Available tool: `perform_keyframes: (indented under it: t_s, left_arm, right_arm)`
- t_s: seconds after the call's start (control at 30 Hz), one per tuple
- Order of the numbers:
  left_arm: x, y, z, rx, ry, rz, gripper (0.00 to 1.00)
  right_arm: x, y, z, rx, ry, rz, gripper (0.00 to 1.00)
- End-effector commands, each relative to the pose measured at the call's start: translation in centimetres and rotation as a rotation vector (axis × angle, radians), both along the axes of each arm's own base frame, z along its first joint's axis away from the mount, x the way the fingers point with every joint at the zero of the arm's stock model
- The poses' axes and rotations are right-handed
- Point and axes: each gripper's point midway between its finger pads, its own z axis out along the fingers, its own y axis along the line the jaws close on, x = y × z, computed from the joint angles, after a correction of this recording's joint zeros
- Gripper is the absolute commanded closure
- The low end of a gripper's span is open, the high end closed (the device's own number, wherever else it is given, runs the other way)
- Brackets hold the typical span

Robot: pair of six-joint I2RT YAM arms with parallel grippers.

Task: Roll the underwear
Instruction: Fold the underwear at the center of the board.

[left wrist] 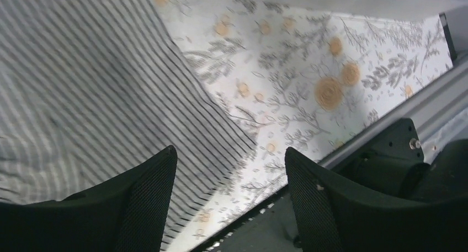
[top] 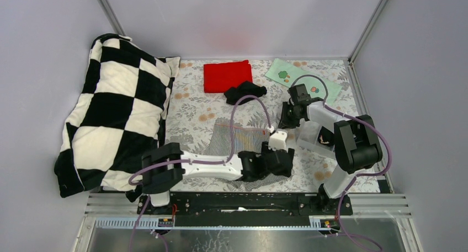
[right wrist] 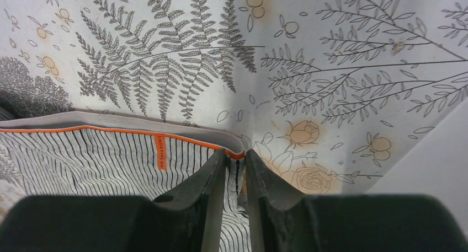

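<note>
Left claw (left wrist: 229,155) hangs released, low over the near edge of the striped underwear (top: 243,135), arm stretched out sideways to the right. That pair lies flat, no roll begun afaict. Right claw (right wrist: 235,153), wrist bent down, is clenched on its waistband corner. Black underwear (top: 245,91) sits crumpled further back, so I reckon nearly everything's left to do.
</note>
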Motion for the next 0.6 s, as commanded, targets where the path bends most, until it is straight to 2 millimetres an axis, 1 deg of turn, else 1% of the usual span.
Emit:
perform_keyframes:
  t_s: [0.0, 0.13, 0.23, 0.4, 0.57]
  left_arm:
    - [-1.5, -1.5, -1.8, 0.042, 0.013, 0.039, 0.26]
    - [-2.8, -3.7, -3.2, 0.044, 0.022, -0.002, 0.33]
    - [-2.9, -4.4, -4.7, 0.097, 0.022, -0.008, 0.37]
    - [-2.6, -3.8, -6.6, 0.209, 0.015, 0.001, 0.41]
    - [-2.6, -3.2, -7.8, 0.268, 0.005, 0.005, 0.44]
  right_arm:
    - [0.7, -0.3, 1.6, 0.062, -0.028, -0.003, 0.75]
    - [0.5, -0.5, 1.7, 0.085, -0.016, -0.002, 0.80]
    - [0.4, -0.4, 1.7, 0.093, -0.008, 0.006, 0.82]
    - [0.1, -0.4, 1.5, 0.097, -0.002, 0.010, 0.82]
    - [0.0, -0.3, 1.4, 0.103, 0.000, 0.013, 0.83]
